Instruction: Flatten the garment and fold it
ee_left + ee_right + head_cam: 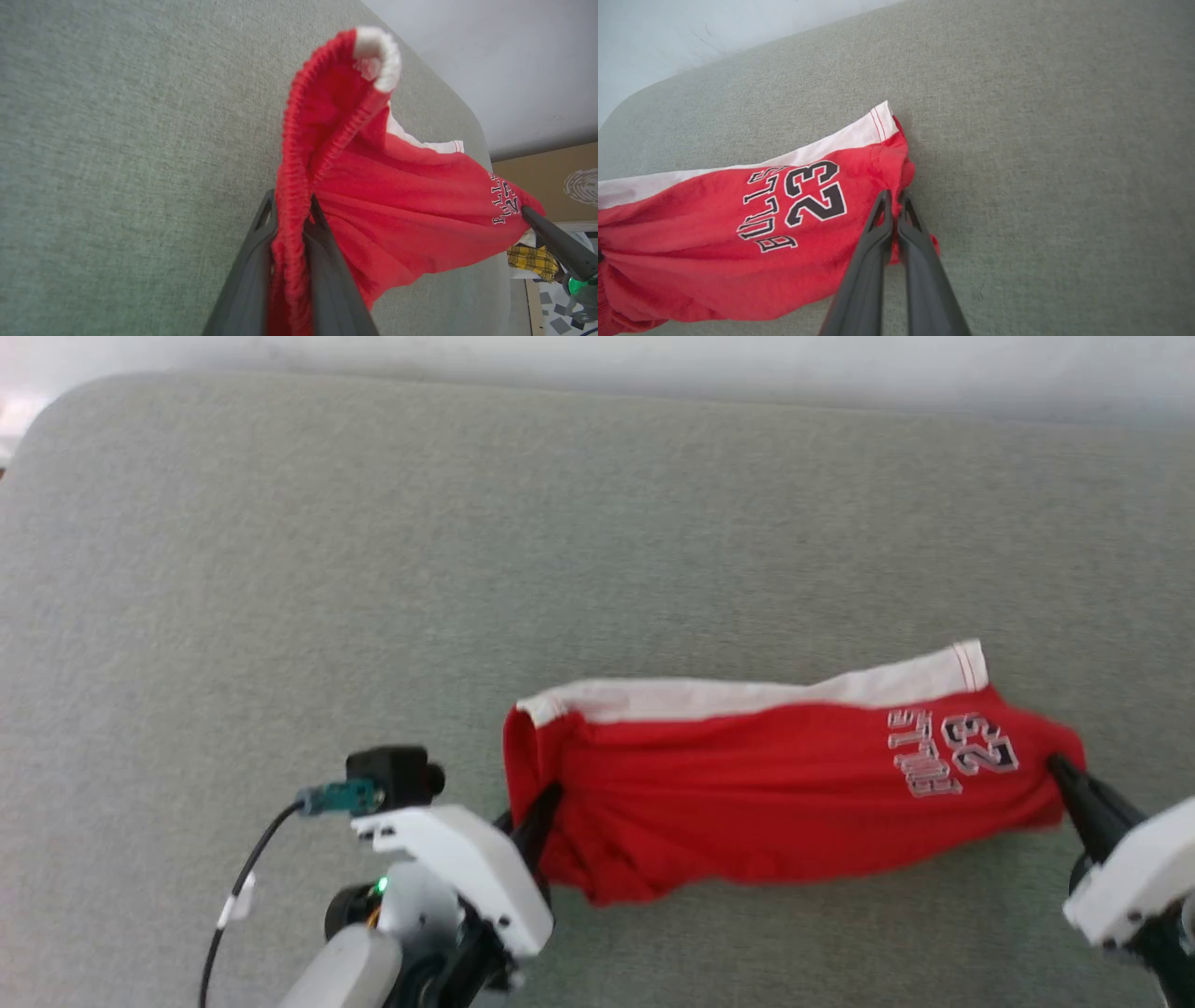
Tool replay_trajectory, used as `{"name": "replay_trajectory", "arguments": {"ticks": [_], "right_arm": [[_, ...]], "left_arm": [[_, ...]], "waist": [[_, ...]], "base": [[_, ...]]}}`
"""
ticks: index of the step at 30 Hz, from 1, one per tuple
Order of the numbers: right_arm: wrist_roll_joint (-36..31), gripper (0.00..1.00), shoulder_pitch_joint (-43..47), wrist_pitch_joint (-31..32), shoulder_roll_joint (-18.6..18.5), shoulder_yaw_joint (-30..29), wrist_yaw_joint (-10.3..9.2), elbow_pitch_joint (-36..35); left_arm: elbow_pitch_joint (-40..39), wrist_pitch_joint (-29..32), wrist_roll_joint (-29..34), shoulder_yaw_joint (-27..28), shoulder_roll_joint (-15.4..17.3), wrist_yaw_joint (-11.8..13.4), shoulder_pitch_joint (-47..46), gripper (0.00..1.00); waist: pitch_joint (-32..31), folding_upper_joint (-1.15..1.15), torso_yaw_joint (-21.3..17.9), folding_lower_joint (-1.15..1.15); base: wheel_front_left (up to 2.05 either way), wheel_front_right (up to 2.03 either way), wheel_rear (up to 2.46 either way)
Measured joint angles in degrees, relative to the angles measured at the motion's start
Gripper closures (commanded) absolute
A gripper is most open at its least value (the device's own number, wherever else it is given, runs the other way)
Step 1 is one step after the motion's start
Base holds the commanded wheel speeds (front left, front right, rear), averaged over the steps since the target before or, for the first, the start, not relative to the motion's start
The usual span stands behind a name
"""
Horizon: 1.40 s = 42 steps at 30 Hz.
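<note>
Currently garment [747,784] stretched near front edge of grey pad [373,569], right of centre; left gripper [546,807] clamped on waistband [292,186], right gripper [1060,765] clamped on leg hem [899,182]. Hold your pull even, lower both ends together.

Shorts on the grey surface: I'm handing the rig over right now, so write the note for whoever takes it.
Grip: the left end effector is shut on the elastic waistband; the right end effector is shut on the leg hem beside the "23" print.
Position: the shorts are strung between them over the grey surface, white stripe on the far edge, lower edge sagging and wrinkled.
Done: both ends gripped and pulled apart.
Left: lay flat, smooth, fold.
</note>
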Motion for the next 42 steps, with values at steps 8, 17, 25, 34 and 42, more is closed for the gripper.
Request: {"name": "replay_trajectory", "arguments": {"ticks": [8,17,25,34,42], "right_arm": [[6.1,1.0,8.0,-3.2,0.1,0.0,0.0,-0.5],[8.3,1.0,10.5,-6.8,0.1,1.9,0.0,1.8],[7.9,0.89,11.1,-9.4,0.1,3.3,0.0,5.4],[5.6,0.0,11.1,-9.7,0.1,3.9,0.0,5.1],[3.5,0.0,11.6,-6.8,0.1,0.0,0.0,-0.1]], "left_arm": [[-4.1,3.1,-2.0,-0.2,3.2,1.2,6.4,1.0],[-2.8,3.2,-1.9,-0.7,3.6,1.7,7.6,1.0],[1.4,-0.7,-0.4,-0.6,2.6,1.7,7.5,0.71],[3.6,-4.7,-0.4,0.4,0.7,1.7,7.5,0.0],[-3.5,-16.1,4.1,5.1,1.7,2.4,9.8,0.0]], "waist": [[-1.8,0.0,-4.1,0.0],[-2.8,0.0,-5.5,0.0],[-3.9,0.0,-5.3,0.01],[-5.0,0.0,-5.0,0.01],[-5.0,0.0,-4.8,0.01]], "base": [[0.0,0.0,0.0],[0.0,0.0,0.0],[0.0,0.0,0.0],[0.0,0.0,0.0],[0.0,0.0,0.0]]}}
